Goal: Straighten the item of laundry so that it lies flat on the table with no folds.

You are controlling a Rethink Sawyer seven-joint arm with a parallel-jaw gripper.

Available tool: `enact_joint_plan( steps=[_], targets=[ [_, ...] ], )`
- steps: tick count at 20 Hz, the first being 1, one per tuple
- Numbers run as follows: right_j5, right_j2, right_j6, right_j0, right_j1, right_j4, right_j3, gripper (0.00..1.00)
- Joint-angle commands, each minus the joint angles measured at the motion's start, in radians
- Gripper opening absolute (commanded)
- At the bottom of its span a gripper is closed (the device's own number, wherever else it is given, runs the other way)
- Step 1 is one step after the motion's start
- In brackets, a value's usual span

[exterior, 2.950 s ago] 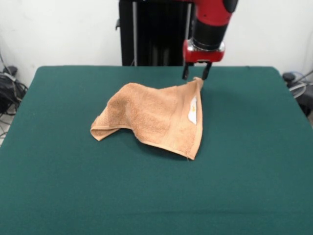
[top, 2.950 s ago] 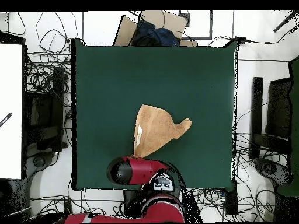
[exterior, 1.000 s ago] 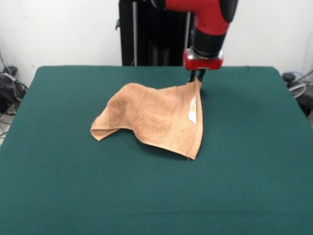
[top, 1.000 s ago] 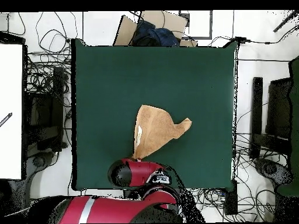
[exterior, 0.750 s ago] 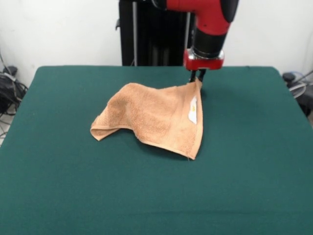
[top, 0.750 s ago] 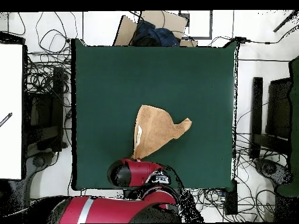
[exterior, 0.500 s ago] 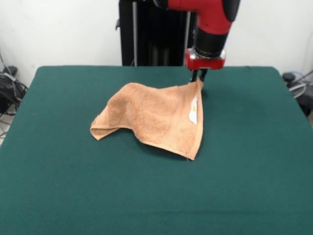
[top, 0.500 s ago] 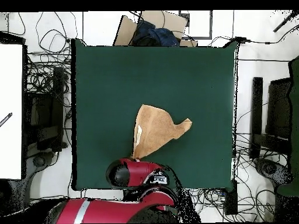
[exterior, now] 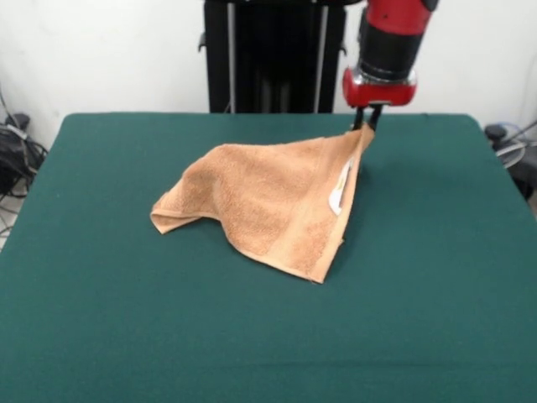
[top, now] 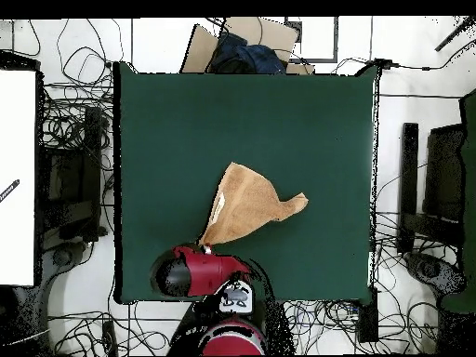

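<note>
The item of laundry (exterior: pixel 268 197) is an orange-tan terry towel, rumpled and folded over itself near the middle of the dark green table (exterior: pixel 436 277). My gripper (exterior: pixel 367 126) is shut on the towel's far right corner and holds it lifted off the table, so the cloth stretches up to it. A small white label (exterior: pixel 340 190) shows on the raised right side. In the overhead view the towel (top: pixel 249 206) reaches toward the lower left, where the red arm (top: pixel 191 271) hides the gripper.
Cables and dark equipment (top: pixel 70 177) crowd the floor around the table. A cardboard box with dark cloth (top: pixel 242 46) sits beyond the table's top edge in the overhead view. A black stand (exterior: pixel 268 54) rises behind the table.
The gripper closed on the towel's corner, then moved right in the front view, pulling the corner along and stretching the cloth.
</note>
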Motion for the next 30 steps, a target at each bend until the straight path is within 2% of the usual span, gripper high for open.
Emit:
enact_joint_plan(
  steps=[1, 7, 10, 15, 20, 25, 30],
  targets=[
    [0.104, 0.11, 0.22, -0.012, -0.081, 0.093, -0.018, 0.0],
    [0.098, 0.168, 0.216, -0.042, -0.077, 0.125, -0.023, 0.0],
    [0.126, 0.154, 0.209, -0.022, -0.068, 0.144, -0.063, 0.0],
    [0.184, 0.114, 0.201, 0.042, 0.018, 0.193, -0.221, 0.0],
    [0.289, 0.062, 0.209, 0.1, 0.06, 0.227, -0.368, 0.0],
    [0.388, 0.023, 0.22, 0.133, 0.065, 0.233, -0.478, 0.0],
    [0.38, 0.027, 0.212, 0.137, 0.07, 0.23, -0.558, 0.0]
  ],
)
